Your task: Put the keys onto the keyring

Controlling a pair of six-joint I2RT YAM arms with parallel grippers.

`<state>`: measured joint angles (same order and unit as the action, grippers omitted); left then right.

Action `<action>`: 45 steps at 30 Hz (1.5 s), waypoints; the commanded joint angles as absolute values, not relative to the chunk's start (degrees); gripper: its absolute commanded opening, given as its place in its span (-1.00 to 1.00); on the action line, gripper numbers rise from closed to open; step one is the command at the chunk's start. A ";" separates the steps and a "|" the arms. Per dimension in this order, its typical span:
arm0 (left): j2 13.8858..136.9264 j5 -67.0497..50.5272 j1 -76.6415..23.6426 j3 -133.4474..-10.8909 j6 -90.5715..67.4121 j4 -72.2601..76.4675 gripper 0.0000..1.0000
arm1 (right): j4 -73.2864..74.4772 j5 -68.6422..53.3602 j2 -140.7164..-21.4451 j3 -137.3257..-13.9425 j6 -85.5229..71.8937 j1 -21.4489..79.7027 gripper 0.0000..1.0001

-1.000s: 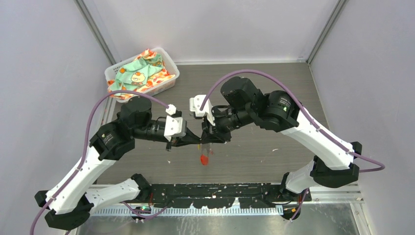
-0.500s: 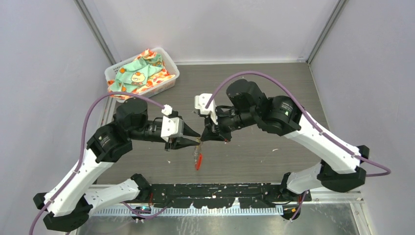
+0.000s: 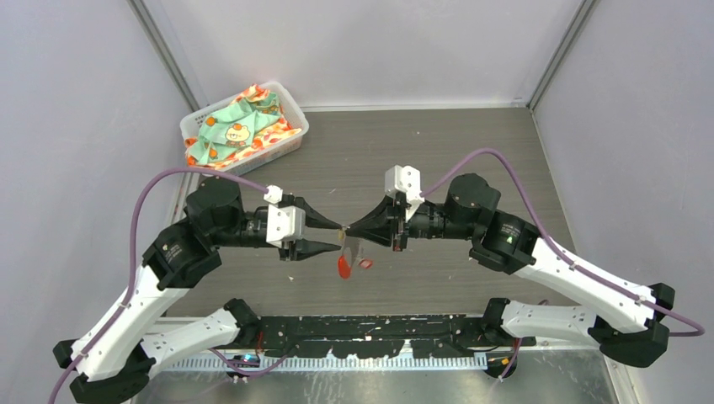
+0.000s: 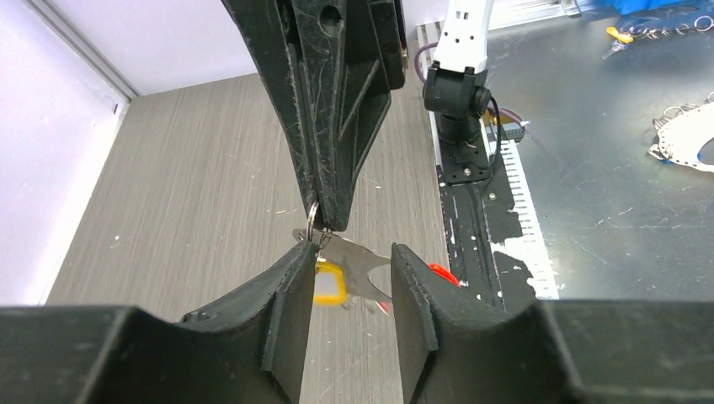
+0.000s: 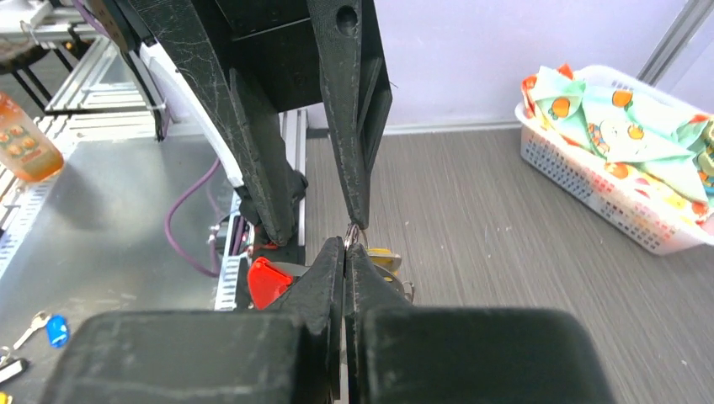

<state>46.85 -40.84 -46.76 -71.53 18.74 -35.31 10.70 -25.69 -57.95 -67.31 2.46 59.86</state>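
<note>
Above the tabletop [image 3: 438,151], the right pincer [image 3: 347,233], pressed together, pinches a small keyring [image 4: 312,215]. A red-headed key [image 5: 268,282] and a yellow-headed key [image 4: 330,283] dangle below it. The left pincer [image 3: 337,236] faces it, fingers spread.

- No word, number or brand can be read in any view.
- The cloth [image 3: 240,126] in the white basket [image 3: 294,114] is printed with cartoon faces and orange shapes; no letters are legible on it.
- The orange object [image 5: 25,126] at the left edge of the right wrist view carries small dark marks, too blurred to read.
</note>
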 commanded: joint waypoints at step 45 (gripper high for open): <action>51.60 -36.66 -46.93 -76.74 29.07 -45.38 -0.99 | 61.76 -25.69 -80.65 -111.90 15.92 60.02 -0.08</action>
<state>49.65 -38.00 -46.76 -72.62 25.36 -43.66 45.43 -25.43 -76.44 -104.20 10.74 59.88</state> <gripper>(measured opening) 0.021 0.485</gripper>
